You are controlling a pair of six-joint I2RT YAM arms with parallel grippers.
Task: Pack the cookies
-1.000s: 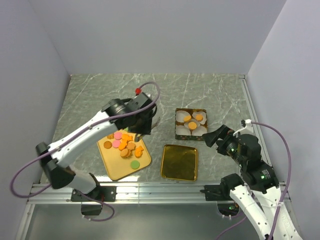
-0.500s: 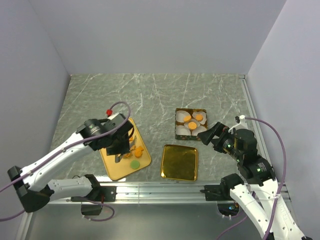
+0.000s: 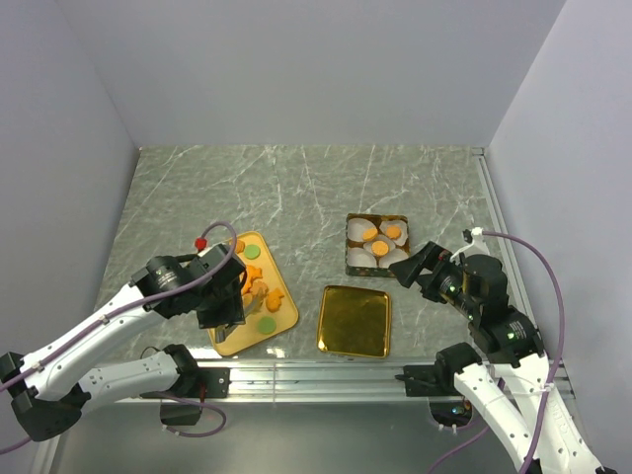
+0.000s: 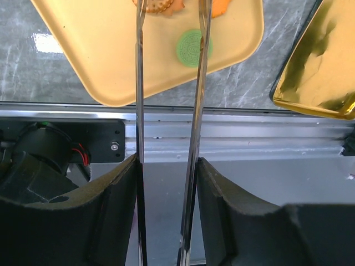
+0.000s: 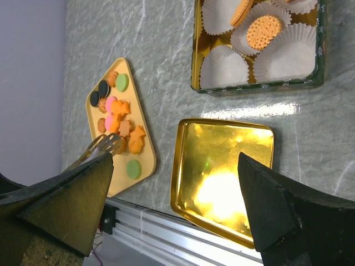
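Right gripper (image 5: 175, 166) is hanging with its jaws wide apart, framing a gold lid (image 5: 222, 177). Cookies (image 5: 119, 108) are lying on a yellow tray (image 5: 145, 156) at left, tongs (image 5: 101, 147) showing at its edge; more are sitting in paper cups (image 5: 224, 69) inside a tin (image 5: 255, 86).

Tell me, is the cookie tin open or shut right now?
Open. The tin shows paper cups and orange cookies inside; the gold lid lies apart on the table.

Grey marbled table (image 3: 316, 188), on it yellow tray (image 3: 235, 341), gold lid (image 3: 355, 320), open tin (image 5: 260, 86)
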